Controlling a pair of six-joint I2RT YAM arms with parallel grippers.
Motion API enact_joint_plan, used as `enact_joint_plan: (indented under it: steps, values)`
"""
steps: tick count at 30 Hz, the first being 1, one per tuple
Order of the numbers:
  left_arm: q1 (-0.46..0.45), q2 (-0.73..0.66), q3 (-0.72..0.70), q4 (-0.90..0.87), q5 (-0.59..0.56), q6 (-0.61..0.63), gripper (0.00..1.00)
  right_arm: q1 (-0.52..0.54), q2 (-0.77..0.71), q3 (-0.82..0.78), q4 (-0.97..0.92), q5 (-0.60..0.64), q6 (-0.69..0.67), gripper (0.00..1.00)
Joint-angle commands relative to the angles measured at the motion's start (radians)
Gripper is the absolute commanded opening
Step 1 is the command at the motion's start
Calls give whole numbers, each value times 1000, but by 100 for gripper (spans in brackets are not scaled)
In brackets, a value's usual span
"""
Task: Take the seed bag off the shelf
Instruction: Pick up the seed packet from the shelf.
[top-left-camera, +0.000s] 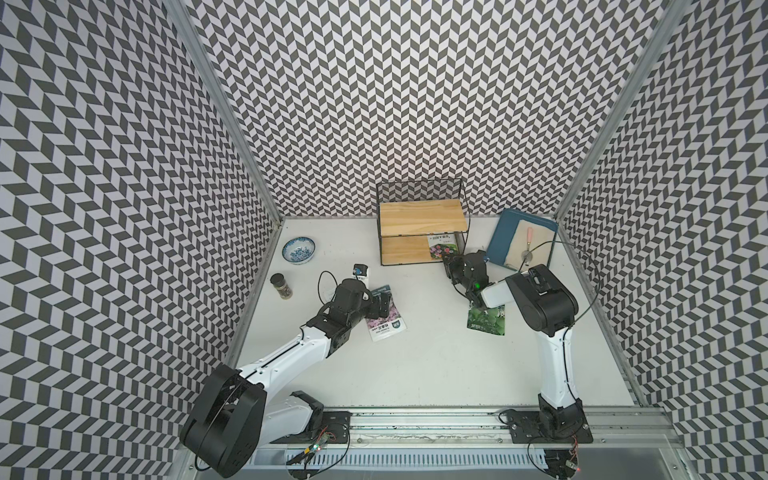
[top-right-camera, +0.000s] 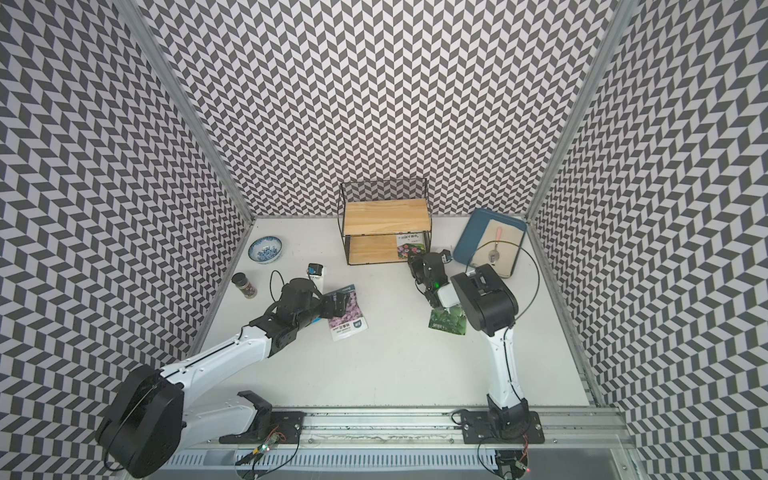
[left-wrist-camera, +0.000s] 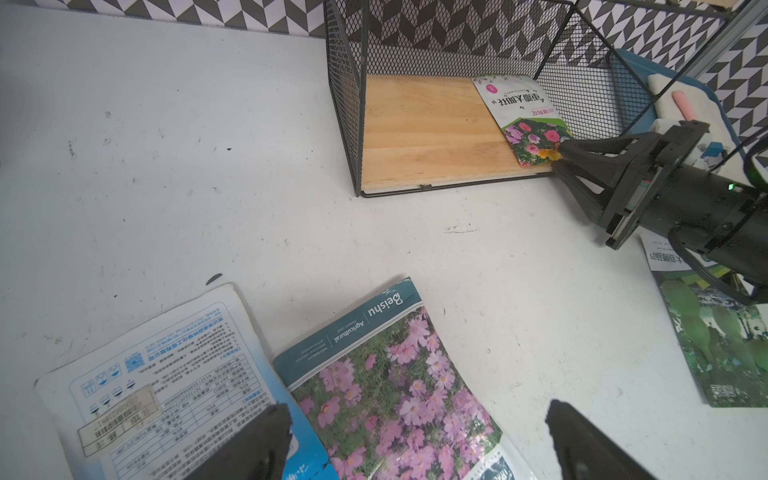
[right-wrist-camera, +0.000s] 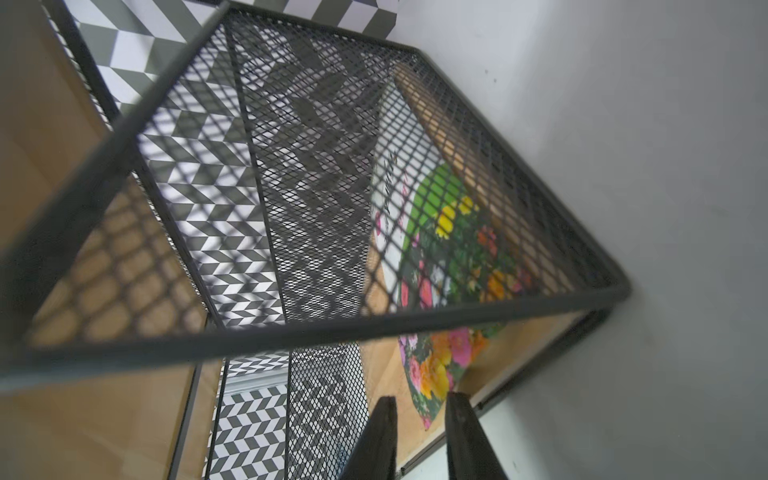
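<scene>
The shelf (top-left-camera: 422, 216) (top-right-camera: 384, 218) is a black wire rack with two wooden boards, standing against the back wall. The seed bag (top-left-camera: 442, 247) (top-right-camera: 411, 249) (left-wrist-camera: 519, 116) (right-wrist-camera: 440, 257), white with bright flowers, lies flat on the right end of the lower board. My right gripper (top-left-camera: 449, 266) (left-wrist-camera: 559, 157) (right-wrist-camera: 419, 405) is at the board's front edge, narrowly open, with the bag's near corner at the gap between its tips. My left gripper (top-left-camera: 384, 305) (left-wrist-camera: 415, 419) stands wide open over a pink-flower packet (left-wrist-camera: 395, 386) lying on the table.
A green packet (top-left-camera: 487, 318) lies under the right arm. A blue tray (top-left-camera: 500, 237) with a cloth and a small trowel sits right of the shelf. A patterned bowl (top-left-camera: 299, 249) and a spice jar (top-left-camera: 281, 285) stand far left. A white-and-blue packet (left-wrist-camera: 166, 382) lies beside the pink one.
</scene>
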Motion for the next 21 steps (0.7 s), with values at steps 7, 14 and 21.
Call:
enact_joint_plan:
  steps: [7, 14, 21]
  values:
    - [5, -8, -13, 19, 7, 17, 100, 4, 37, 27, 19, 16, -8, 26]
    - [5, -8, -16, 21, 6, 17, 100, 12, 38, 23, 23, 21, -5, 26]
    - [6, -14, -21, 20, 7, 16, 100, 16, 47, 37, 27, 21, -12, 26]
